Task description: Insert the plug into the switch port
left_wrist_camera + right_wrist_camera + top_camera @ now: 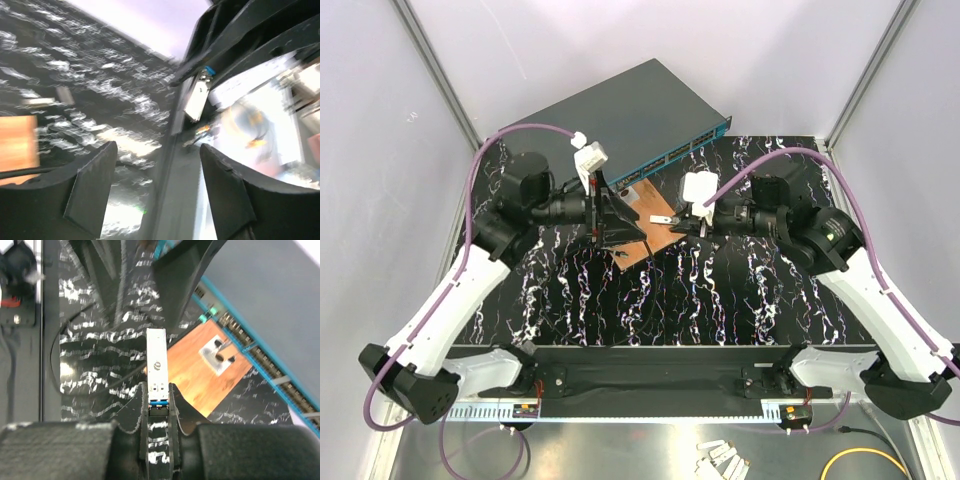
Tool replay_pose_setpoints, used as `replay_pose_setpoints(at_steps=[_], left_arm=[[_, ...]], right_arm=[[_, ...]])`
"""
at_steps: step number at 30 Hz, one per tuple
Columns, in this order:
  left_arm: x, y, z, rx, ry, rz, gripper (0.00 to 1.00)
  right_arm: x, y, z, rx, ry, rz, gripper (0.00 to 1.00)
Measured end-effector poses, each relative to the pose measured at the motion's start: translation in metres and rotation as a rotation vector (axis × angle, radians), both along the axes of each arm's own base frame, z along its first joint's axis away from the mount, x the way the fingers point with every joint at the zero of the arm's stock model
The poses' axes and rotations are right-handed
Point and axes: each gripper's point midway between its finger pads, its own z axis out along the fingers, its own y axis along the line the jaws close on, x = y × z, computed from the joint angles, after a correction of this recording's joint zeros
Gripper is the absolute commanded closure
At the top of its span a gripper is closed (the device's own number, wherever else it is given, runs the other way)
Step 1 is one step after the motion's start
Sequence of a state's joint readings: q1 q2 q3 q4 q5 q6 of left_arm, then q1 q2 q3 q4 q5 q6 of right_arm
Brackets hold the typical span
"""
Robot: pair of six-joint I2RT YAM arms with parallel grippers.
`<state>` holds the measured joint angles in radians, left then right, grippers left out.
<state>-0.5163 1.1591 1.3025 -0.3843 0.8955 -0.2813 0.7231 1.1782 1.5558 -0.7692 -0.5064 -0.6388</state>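
The plug [156,354], a slim silver module with a blue latch, sticks straight out of my right gripper [158,386], which is shut on its rear end. From above the plug [663,219] hovers over the copper-brown board [653,243], short of the switch [620,110]. The switch is a flat dark grey box lying at an angle at the back, with a teal front edge and port row [682,152]; that edge [250,342] runs along the right of the right wrist view. My left gripper [620,228] faces the plug from the left. In its own blurred view the left gripper [157,148] is open and empty, with the plug [196,100] beyond.
A small metal plate [218,353] sits on the copper-brown board [200,372]. Purple cables [790,155] arch over both arms. White walls close in the black marbled table [720,300]. Loose white plugs [720,461] and a yellow cable [865,459] lie in front of the base rail.
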Motion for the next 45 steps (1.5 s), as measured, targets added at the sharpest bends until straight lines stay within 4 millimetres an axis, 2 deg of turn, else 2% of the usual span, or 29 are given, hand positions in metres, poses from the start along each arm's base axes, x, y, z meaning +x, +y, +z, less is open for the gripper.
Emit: replay_pose_setpoints(at_steps=[5,9,14,18,26,28,29,32,39,42,45], left_arm=[[-0.006,-0.010,0.017,-0.162,0.175,-0.019,0.27],[-0.005,-0.012,0.022,-0.251,0.312,-0.020,0.28],[-0.006,-0.013,0.036,-0.311,0.376,-0.032,0.34],[-0.007,-0.013,0.044,-0.338,0.389,-0.042,0.45],[-0.004,-0.015,0.044,-0.346,0.421,-0.040,0.89],[-0.001,-0.015,0.042,-0.342,0.441,-0.031,1.00],[-0.001,-0.015,0.041,-0.341,0.450,-0.027,1.00],[0.001,-0.015,0.040,-0.341,0.454,-0.019,1.00],[0.001,-0.016,0.039,-0.340,0.458,-0.021,1.00],[0.001,-0.016,0.039,-0.338,0.462,-0.018,1.00],[0.003,-0.016,0.036,-0.332,0.476,-0.010,1.00]], right_arm=[[0.003,0.007,0.014,0.067,-0.017,-0.003,1.00],[0.005,0.010,0.019,0.094,-0.020,-0.007,1.00],[0.003,0.013,0.020,0.107,-0.016,0.010,1.00],[0.001,0.015,0.020,0.108,-0.016,0.023,1.00],[-0.001,0.020,0.014,0.095,-0.012,0.039,1.00],[0.000,0.020,0.014,0.090,-0.024,0.039,0.91],[0.001,0.020,0.013,0.086,-0.029,0.038,0.75],[0.001,0.023,0.009,0.064,-0.047,0.044,0.70],[0.006,0.036,-0.012,-0.015,-0.041,0.047,0.69],[0.011,0.035,-0.020,-0.047,-0.039,0.031,0.73],[0.014,0.034,-0.023,-0.065,-0.047,0.012,0.71]])
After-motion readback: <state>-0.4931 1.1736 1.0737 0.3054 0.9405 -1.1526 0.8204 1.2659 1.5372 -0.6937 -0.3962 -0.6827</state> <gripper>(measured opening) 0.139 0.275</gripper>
